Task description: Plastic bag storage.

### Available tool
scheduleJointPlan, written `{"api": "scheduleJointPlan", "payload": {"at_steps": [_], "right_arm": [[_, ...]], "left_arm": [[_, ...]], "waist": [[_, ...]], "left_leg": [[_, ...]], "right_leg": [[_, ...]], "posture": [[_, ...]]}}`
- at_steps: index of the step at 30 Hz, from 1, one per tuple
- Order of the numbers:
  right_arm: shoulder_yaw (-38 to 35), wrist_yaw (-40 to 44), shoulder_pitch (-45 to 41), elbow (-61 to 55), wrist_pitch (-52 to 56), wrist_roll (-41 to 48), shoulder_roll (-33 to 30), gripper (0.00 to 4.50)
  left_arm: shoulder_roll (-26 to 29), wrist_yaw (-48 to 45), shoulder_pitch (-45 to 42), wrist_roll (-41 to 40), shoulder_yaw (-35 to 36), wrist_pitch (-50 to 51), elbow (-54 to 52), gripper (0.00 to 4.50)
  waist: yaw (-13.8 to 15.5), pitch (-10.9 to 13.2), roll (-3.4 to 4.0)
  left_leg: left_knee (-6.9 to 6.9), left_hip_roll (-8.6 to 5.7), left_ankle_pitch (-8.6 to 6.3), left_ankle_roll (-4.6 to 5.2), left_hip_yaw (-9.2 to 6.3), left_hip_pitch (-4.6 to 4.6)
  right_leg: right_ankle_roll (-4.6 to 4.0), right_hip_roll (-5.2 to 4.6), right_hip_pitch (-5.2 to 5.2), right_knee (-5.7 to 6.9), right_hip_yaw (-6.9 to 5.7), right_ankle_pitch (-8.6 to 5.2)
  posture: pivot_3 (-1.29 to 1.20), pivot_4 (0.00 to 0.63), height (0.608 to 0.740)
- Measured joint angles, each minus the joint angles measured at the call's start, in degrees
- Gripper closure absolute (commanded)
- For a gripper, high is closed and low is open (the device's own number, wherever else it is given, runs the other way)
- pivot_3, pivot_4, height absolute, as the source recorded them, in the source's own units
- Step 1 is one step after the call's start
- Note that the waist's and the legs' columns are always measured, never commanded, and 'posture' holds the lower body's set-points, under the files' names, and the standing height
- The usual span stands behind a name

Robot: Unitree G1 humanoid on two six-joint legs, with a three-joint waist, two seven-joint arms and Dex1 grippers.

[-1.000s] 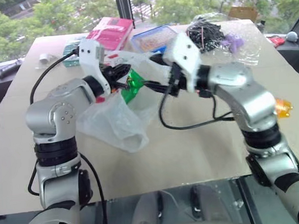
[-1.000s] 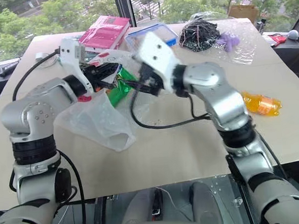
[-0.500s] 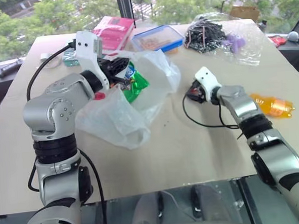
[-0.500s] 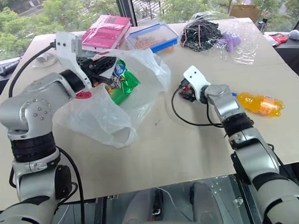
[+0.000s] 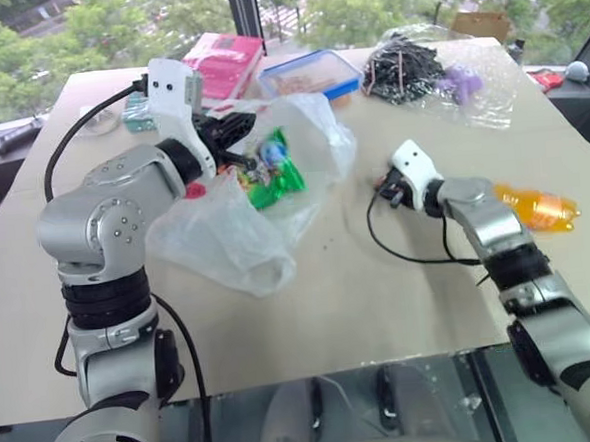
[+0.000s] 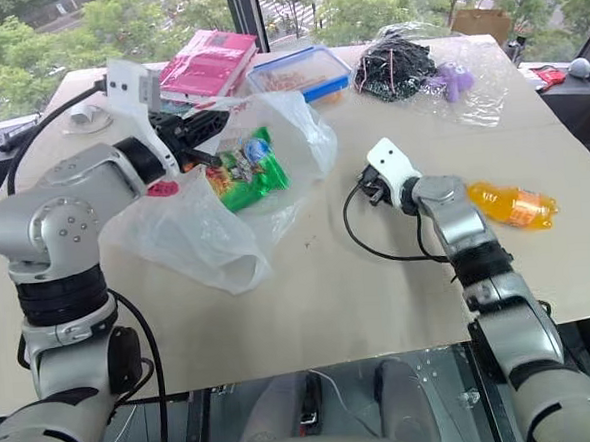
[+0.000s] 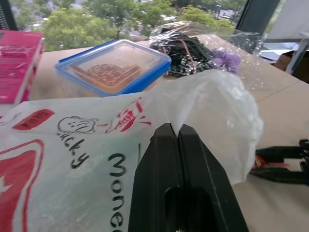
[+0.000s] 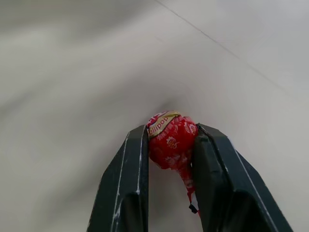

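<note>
- On the beige table point(image 5: 311, 310), in the head view, the plastic bag point(image 5: 238, 234) lies crumpled left of the middle, milky white, its near end slumped on the tabletop and its far edge lifted.
- The left gripper point(image 5: 238, 134) is pinched tight on that raised edge of the bag, holding it up off the table.
- A green snack packet point(image 5: 272, 172) shows inside the bag, just right of the left gripper.
- At the far edge lie a pink book point(image 5: 225, 60), a blue-lidded food box point(image 5: 311, 77) to its right, and further right a clear bag of black items point(image 5: 416, 68) with a purple thing in it.
- The right gripper point(image 5: 385, 187) is low over the table right of the middle, well apart from the plastic bag; an orange drink bottle point(image 5: 540, 206) lies on its side just right of that arm.
- In the left wrist view, the two black fingers point(image 7: 166, 159) are pressed together with a fold of the plastic bag point(image 7: 87, 164) caught between their tips; the bag carries red patches and black lettering. Beyond it sit the food box point(image 7: 113, 67) and the bag of black items point(image 7: 188, 48).
- In the right wrist view, the fingers point(image 8: 125, 183) of the right gripper point(image 8: 169, 140) are closed on a small red wrapped lollipop point(image 8: 169, 142), touching it on both sides, just above the pale table point(image 8: 72, 72).
</note>
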Motion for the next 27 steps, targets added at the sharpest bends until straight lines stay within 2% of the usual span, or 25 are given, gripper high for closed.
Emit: {"api": "scheduleJointPlan", "payload": {"at_steps": [2, 3, 5, 8, 9, 11, 12, 13, 15, 17, 18, 20, 22, 23, 27], "right_arm": [[1.0, 0.4, -1.0, -7.7, 3.8, 2.6, 2.4, 3.76], [1.8, -0.9, -2.9, -9.8, 5.9, 3.3, 5.5, 3.76], [3.7, -4.0, -7.3, -7.9, 6.8, 2.8, 11.0, 3.76], [8.1, -8.3, -14.1, 4.5, 1.3, -1.9, 16.7, 3.76], [8.4, -10.3, -17.2, 13.5, -2.6, -3.1, 20.3, 3.76], [7.9, -12.7, -23.5, 30.0, -11.3, -4.9, 24.9, 2.73], [7.9, -12.9, -24.9, 33.5, -14.3, -5.4, 25.8, 2.53], [7.7, -13.4, -28.9, 41.6, -21.6, -6.9, 27.1, 1.86], [7.3, -14.2, -30.5, 45.2, -25.7, -7.8, 27.8, 1.31], [6.2, -15.5, -31.3, 48.0, -30.8, -8.4, 28.6, 0.38], [6.0, -15.4, -30.9, 47.5, -31.9, -8.4, 28.5, 0.38], [6.1, -11.9, -24.9, 36.8, -30.0, -7.7, 25.9, 0.38], [6.2, -10.4, -22.2, 32.2, -28.6, -7.1, 24.6, 0.38], [5.9, -8.0, -15.0, 16.7, -20.6, -4.7, 19.3, 0.38], [1.0, -5.2, -5.7, -9.3, -2.7, 1.7, 7.7, 0.38]], "left_arm": [[-0.2, -0.6, -0.1, 0.0, -0.4, -0.2, 0.5, 4.5], [0.0, -1.1, -0.2, 0.0, -0.4, -0.5, 1.0, 4.5], [0.2, -2.1, -0.3, -0.1, -0.4, -0.7, 1.0, 4.5], [0.8, -2.9, -0.6, -0.3, -0.2, -0.7, 0.9, 4.5], [1.1, -3.1, -0.6, -0.7, 0.2, -0.6, 0.8, 4.5], [0.7, -2.4, -0.5, -1.2, 1.2, -0.3, 0.2, 4.5], [0.8, -1.9, -0.3, -1.1, 1.8, -0.1, 0.2, 4.5], [0.9, -0.7, -0.1, -1.0, 3.2, 0.6, 0.1, 4.5], [0.9, -0.1, 0.0, -1.0, 4.1, 0.8, -0.3, 4.5], [0.8, 0.5, 0.1, -1.1, 5.0, 0.9, -1.3, 4.5], [0.7, 0.5, 0.1, -1.2, 5.1, 0.9, -1.7, 4.5], [-0.5, 0.4, 0.4, -1.9, 4.2, 0.9, -2.5, 4.5], [-0.8, 0.3, 1.1, -2.2, 4.0, 0.8, -2.4, 4.5], [-1.7, 0.1, 1.1, -2.2, 2.7, 0.3, -1.8, 4.5], [-2.1, -0.5, 1.1, -1.4, 1.5, -1.3, 0.7, 4.5]], "waist": [[-0.2, 0.0, 0.0], [-0.3, 0.0, 0.0], [-0.1, 0.0, 0.0], [0.1, 0.0, -0.02], [0.2, 0.0, -0.03], [0.2, 0.0, -0.03], [0.2, 0.0, -0.04], [0.1, 0.0, -0.04], [0.0, 0.0, -0.05], [0.0, 0.0, -0.04], [0.0, 0.0, -0.04], [0.2, 0.0, -0.04], [0.1, 0.0, -0.04], [0.6, 0.0, -0.04], [1.3, 0.0, -0.03]], "left_leg": [[0.0, -0.02, 0.0, -0.01, 0.01, 0.09], [0.02, -0.03, 0.02, -0.03, 0.02, 0.13], [0.02, -0.05, 0.06, -0.1, -0.03, 0.16], [0.03, -0.13, 0.07, -0.11, -0.06, 0.19], [0.05, -0.14, 0.07, -0.12, -0.08, 0.17], [0.0, -0.18, 0.07, -0.12, -0.13, 0.09], [0.0, -0.17, 0.07, -0.12, -0.12, 0.07], [-0.08, -0.26, 0.08, -0.13, -0.14, 0.02], [-0.24, -0.25, 0.08, -0.14, -0.15, 0.02], [-0.37, -0.24, 0.08, -0.17, -0.18, 0.01], [-0.38, -0.23, 0.08, -0.17, -0.19, 0.0], [-0.38, -0.16, 0.08, -0.17, -0.24, -0.04], [-0.29, -0.15, 0.08, -0.17, -0.19, -0.04], [-0.21, -0.14, 0.08, -0.17, -0.31, -0.06], [-0.1, -0.21, 0.09, -0.17, -0.24, -0.01]], "right_leg": [[0.0, 0.06, 0.0, 0.08, 0.05, 0.0], [-0.01, 0.09, 0.01, 0.14, 0.07, 0.0], [-0.09, 0.13, 0.01, 0.2, 0.04, 0.05], [-0.13, 0.12, 0.07, 0.18, 0.02, 0.08], [-0.13, 0.1, 0.07, 0.16, 0.02, 0.08], [-0.14, 0.09, 0.04, 0.04, 0.02, 0.09], [-0.14, 0.07, 0.02, 0.0, 0.02, 0.08], [-0.14, 0.07, -0.02, -0.07, 0.01, 0.08], [-0.13, 0.06, -0.01, -0.1, -0.01, 0.08], [-0.14, 0.07, -0.02, -0.12, -0.06, 0.08], [-0.14, 0.06, -0.02, -0.13, -0.09, 0.07], [-0.12, 0.02, 0.03, -0.17, -0.12, 0.08], [-0.11, 0.01, 0.01, -0.14, -0.09, 0.08], [-0.12, -0.02, 0.04, -0.16, -0.17, 0.07], [-0.12, 0.0, 0.03, -0.05, -0.13, 0.07]], "posture": [[0.0, 0.15, 0.74], [0.0, 0.15, 0.74], [0.0, 0.15, 0.74], [0.0, 0.15, 0.74], [0.0, 0.15, 0.74], [0.0, 0.15, 0.74], [0.0, 0.15, 0.74], [0.0, 0.15, 0.74], [0.0, 0.15, 0.74], [0.0, 0.15, 0.74], [0.0, 0.15, 0.74], [0.0, 0.15, 0.74], [0.0, 0.15, 0.74], [0.0, 0.15, 0.74], [0.0, 0.15, 0.74]]}}
